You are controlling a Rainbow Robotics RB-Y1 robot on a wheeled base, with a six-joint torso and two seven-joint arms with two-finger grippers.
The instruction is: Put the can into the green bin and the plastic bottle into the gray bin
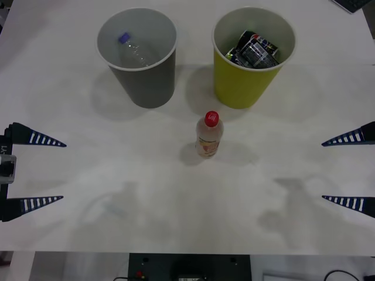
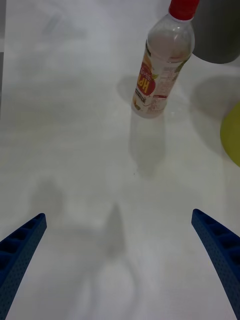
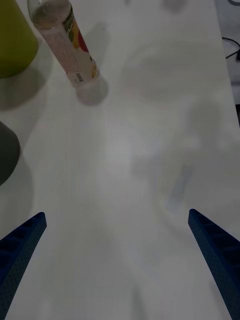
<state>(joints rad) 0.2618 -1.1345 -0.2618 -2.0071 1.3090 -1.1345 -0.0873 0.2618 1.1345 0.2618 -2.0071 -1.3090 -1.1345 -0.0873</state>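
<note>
- While both grippers are being held wide-fingered at the table [image 1: 70, 234] edges, left gripper [image 1: 44, 171] and right gripper [image 1: 340, 170], the plastic bottle [image 1: 209, 135] is standing upright before the gray bin [image 1: 155, 82] and green bin [image 1: 234, 88].
- Being light, smooth and squashable, it is probably best gripped gently mid-body.
</note>
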